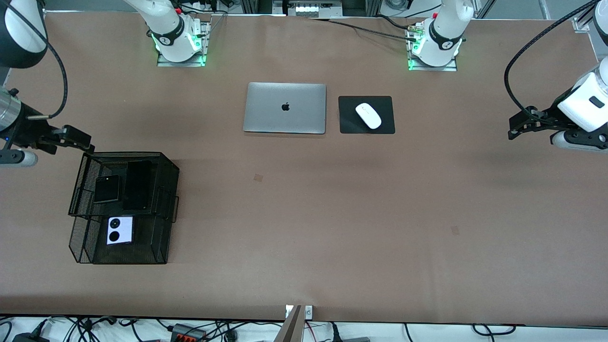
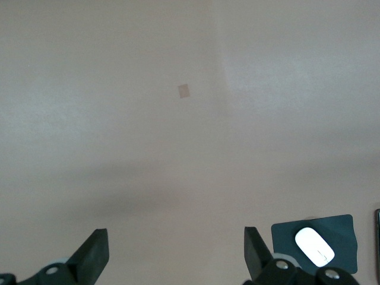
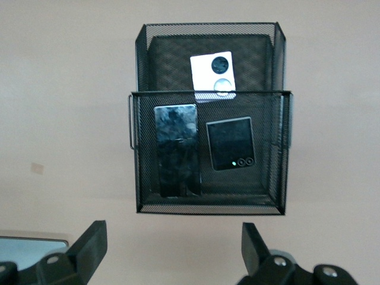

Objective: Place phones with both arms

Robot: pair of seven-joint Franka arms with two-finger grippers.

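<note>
All three phones lie in a black wire-mesh rack (image 1: 168,164) with two tiers, which stands on the table (image 1: 304,237) toward the right arm's end. On the upper tier the long black slab (image 1: 137,185) and the small black flip phone (image 1: 106,188) rest flat, side by side and close together, with the slab nearer to the middle of the table. On the lower tier, which comes out nearer to the front camera, lies the lilac-white flip phone (image 1: 119,230) with its two black circles facing up. In the right wrist view the same order shows: the slab (image 3: 176,150) and the black flip phone (image 3: 230,143) in one tier, the lilac-white phone (image 3: 213,74) in the other, partly covered by the rim of the upper tier.

The right gripper (image 1: 76,138) hangs in the air above the table just beside the rack, at its edge farther from the front camera. Its fingers (image 3: 89,246) stand wide apart and hold nothing. The left gripper (image 1: 515,128) hangs above bare table at the left arm's end, well apart from the phones. Its fingers (image 2: 92,256) are also spread wide and empty.

In the middle of the table, farther from the front camera than the rack, a closed silver laptop (image 1: 285,108) lies, and beside it a white mouse (image 1: 368,115) on a black mouse pad (image 1: 346,123).
</note>
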